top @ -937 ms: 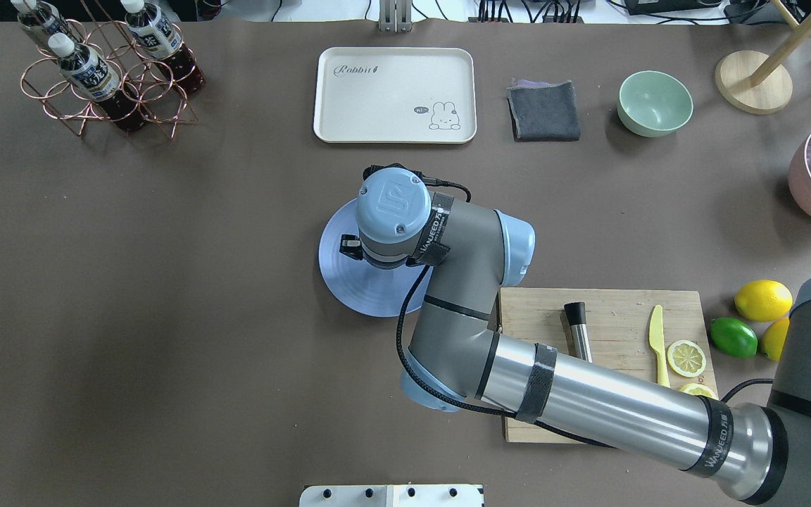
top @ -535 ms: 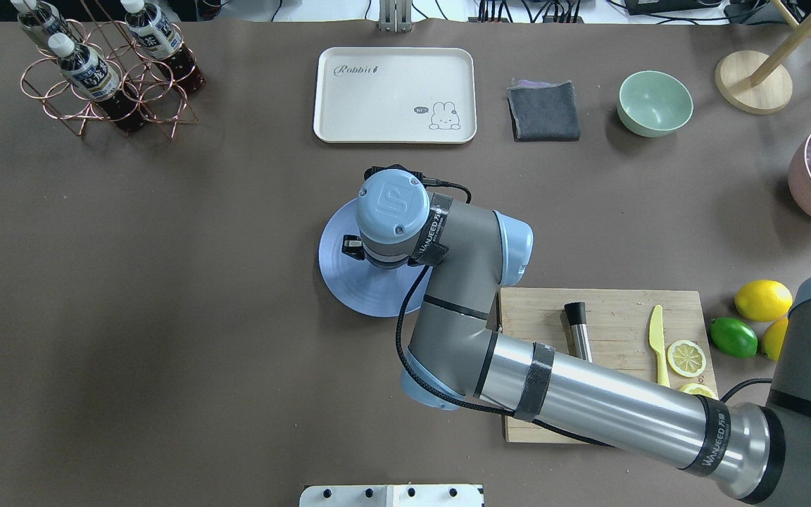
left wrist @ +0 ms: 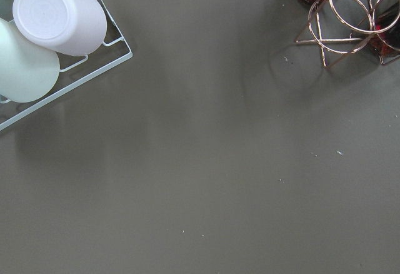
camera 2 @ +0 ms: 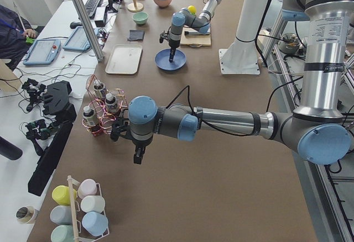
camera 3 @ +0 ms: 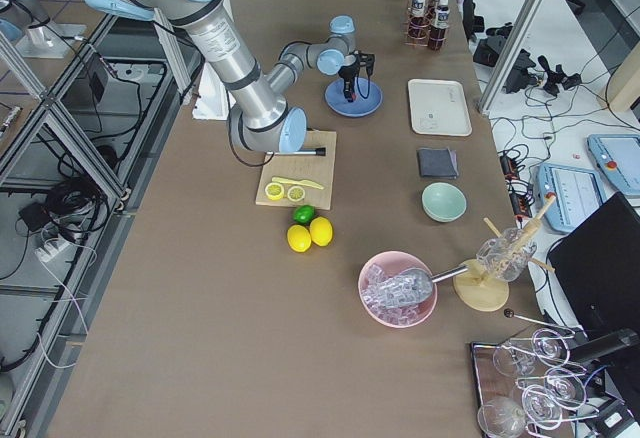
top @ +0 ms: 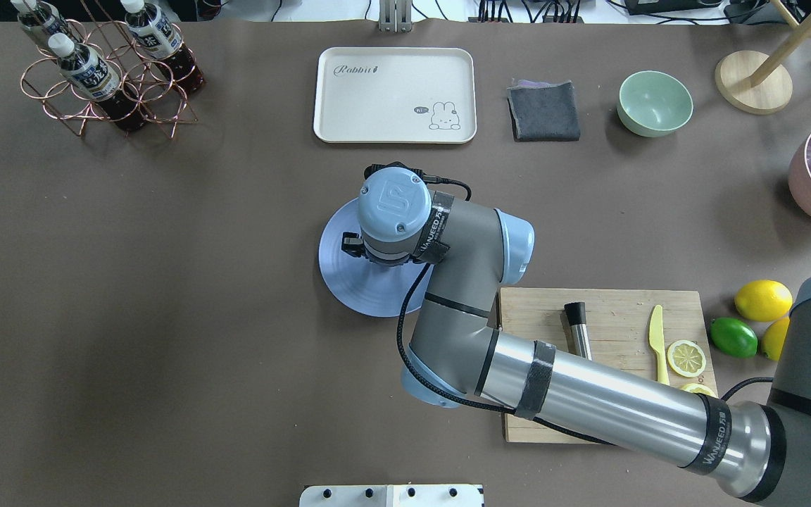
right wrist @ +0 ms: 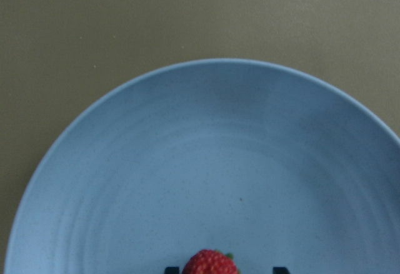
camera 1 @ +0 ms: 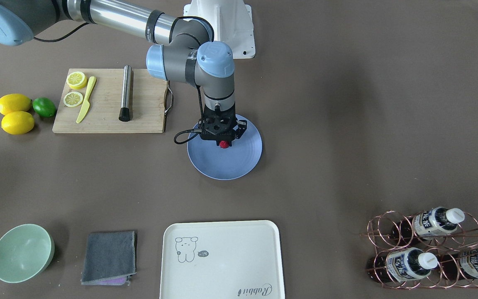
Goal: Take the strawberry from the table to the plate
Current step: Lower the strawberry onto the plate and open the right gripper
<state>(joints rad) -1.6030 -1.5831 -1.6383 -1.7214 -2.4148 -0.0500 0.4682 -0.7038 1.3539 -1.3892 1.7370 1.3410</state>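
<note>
The strawberry, small and bright red, sits near the middle of the blue plate on the table. My right gripper hangs low, straight over it. In the right wrist view the strawberry is at the bottom edge on the plate, between two dark fingertips. The right tip stands clear of the berry, so the gripper is open. From overhead the wrist hides the berry; only the plate shows. My left gripper hovers far off over bare table; I cannot tell its state.
A wooden cutting board with lemon slices, a yellow knife and a metal muddler lies beside the plate. Lemons and a lime sit past it. The cream tray, grey cloth, green bowl and bottle rack line the far side.
The right arm's wrist has barely shifted over the plate. Nothing else on the table has moved.
</note>
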